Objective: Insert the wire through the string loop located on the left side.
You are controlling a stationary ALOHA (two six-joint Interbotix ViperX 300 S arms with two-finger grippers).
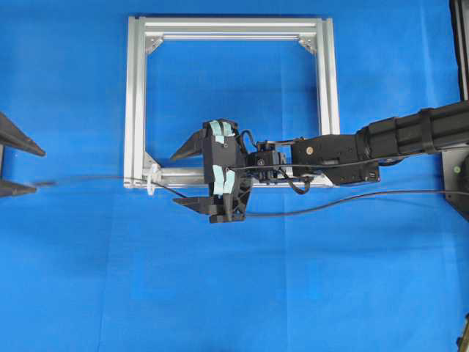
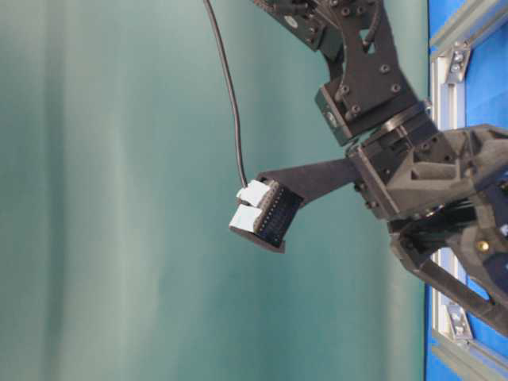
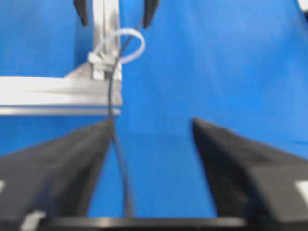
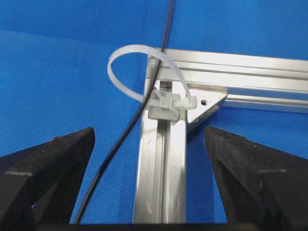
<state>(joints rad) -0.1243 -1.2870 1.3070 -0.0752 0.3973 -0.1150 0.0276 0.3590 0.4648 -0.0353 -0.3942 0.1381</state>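
The thin black wire (image 1: 95,177) runs across the blue table and passes through the whitish string loop (image 1: 152,182) at the lower left corner of the silver frame (image 1: 135,88). My right gripper (image 1: 174,178) is open just right of the loop, its fingers astride the frame's bar (image 4: 161,183). In the right wrist view the wire (image 4: 115,149) threads the loop (image 4: 113,57) and lies beside the left finger. My left gripper (image 1: 39,170) stands open at the table's left edge. In its wrist view the wire (image 3: 120,163) passes between the open fingers towards the loop (image 3: 142,48).
The frame is a square of aluminium bars lying flat on the blue cloth. The right arm (image 1: 410,136) reaches in from the right, over the frame's lower bar. The wire's far stretch (image 1: 366,196) trails off to the right. A dark bracket (image 1: 458,176) sits at the right edge.
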